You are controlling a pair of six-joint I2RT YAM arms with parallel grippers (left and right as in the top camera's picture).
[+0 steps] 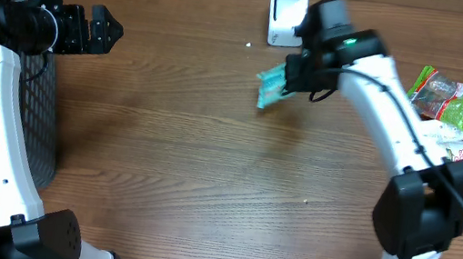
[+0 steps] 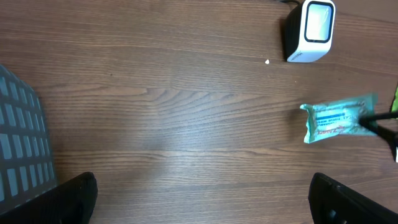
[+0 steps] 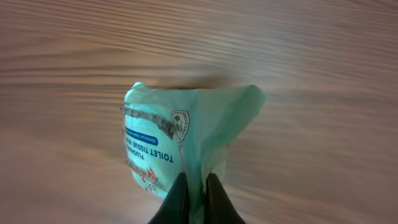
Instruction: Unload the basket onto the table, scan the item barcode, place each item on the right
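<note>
Clamped fully shut at the right gripper (image 3: 196,186), with only the crimped top seam of a soft mint-green plastic pack of toilet tissue (image 3: 180,137) nipped between the two dark fingers (image 3: 177,200). Seemingly hung clear of the brown wood-grain table (image 1: 189,169), tilted, just below and slightly left of the small white upright barcode scanner (image 1: 286,14), near it but not touching. Cannot tell from any view whether the barcode faces the scanner's pale window; printed side seen plainly only from the wrist. Could easily slip out of so thin a pinch on slick film, above all with a quick wrist turn, and land short of the scanner. Could also swing or twist on the seam, showing the wrong face or a creased code and giving no read. Might tip the light scanner over if pushed in too close. Further out, spread wide and empty at the left gripper (image 1: 99,32), well apart, beside the dark mesh basket (image 1: 31,118); no catch possible from there. At the far right edge, a heap of other coloured packets (image 1: 448,97).
</note>
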